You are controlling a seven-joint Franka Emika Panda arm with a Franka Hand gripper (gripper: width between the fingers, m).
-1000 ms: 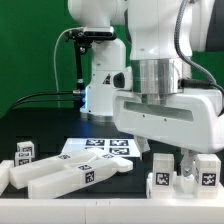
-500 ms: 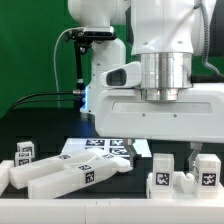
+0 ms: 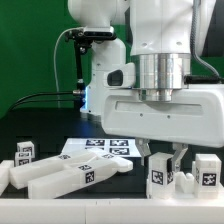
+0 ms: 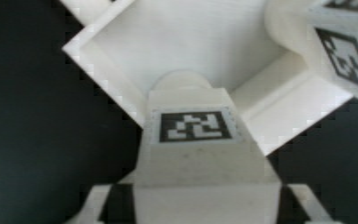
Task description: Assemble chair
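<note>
A black tabletop [image 3: 45,125] lies before a green backdrop [image 3: 30,50], with the marker board [image 3: 100,147] at its middle. Near the front-right corner the gripper [image 3: 179,157] straddles a tagged white chair part [image 4: 199,125]; whether it clamps the part is unclear. The loose chair parts [image 3: 70,175] at the front-left have not shifted since half a second ago.

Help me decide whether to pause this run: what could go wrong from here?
1. The gripper hangs low astride one tagged part, with another standing close to its right. A finger could knock either one over.
2. In the wrist view, a centred part seems to lie between the fingers, but it cannot be told whether they clamp it. It might slip or tilt if lifted.
</note>
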